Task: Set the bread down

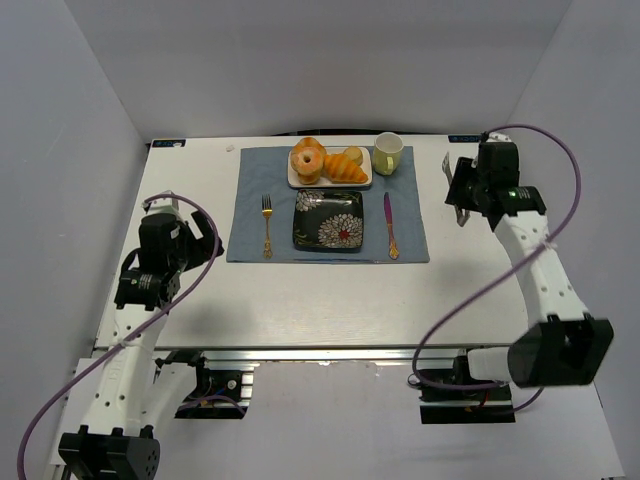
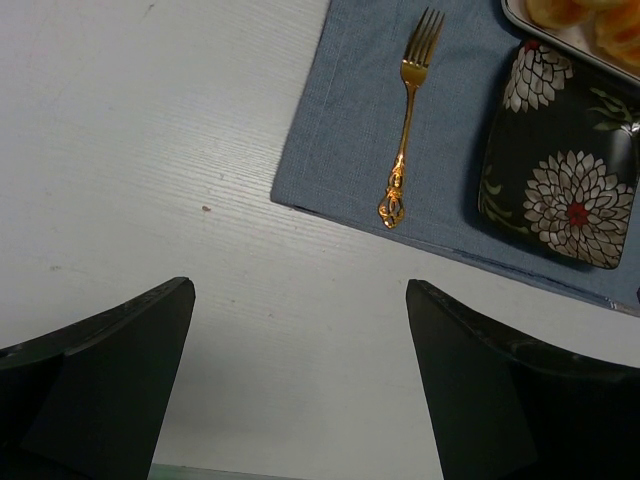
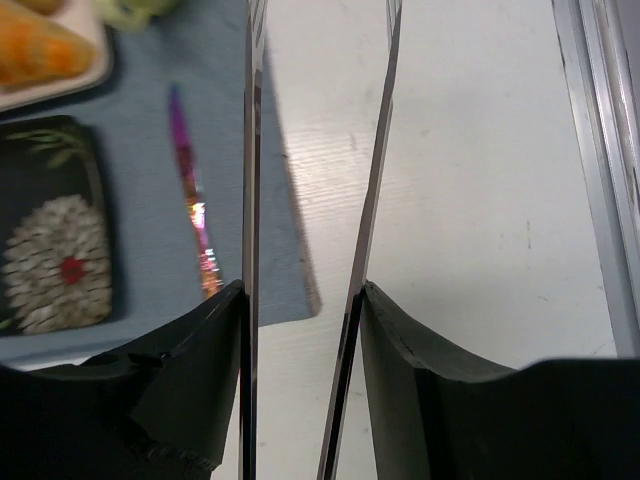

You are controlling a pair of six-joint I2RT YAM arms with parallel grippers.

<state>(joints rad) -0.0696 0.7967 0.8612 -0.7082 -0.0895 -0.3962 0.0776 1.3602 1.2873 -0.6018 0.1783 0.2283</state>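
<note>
Approaching from above suits the bread (image 1: pixel 307 160) on the white tray (image 1: pixel 296 181); the left arm's fingers (image 2: pixel 120 370) stand apart, empty, and the right's hold metal tongs, before transfer to floral plate (image 1: pixel 328 220).

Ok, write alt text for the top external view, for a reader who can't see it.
A ring-shaped bread sits with a croissant on a white tray at the far edge of a blue placemat. A black floral plate lies below it between a gold fork and a purple knife, with a green mug beside the tray. Both arms are off the mat.
</note>
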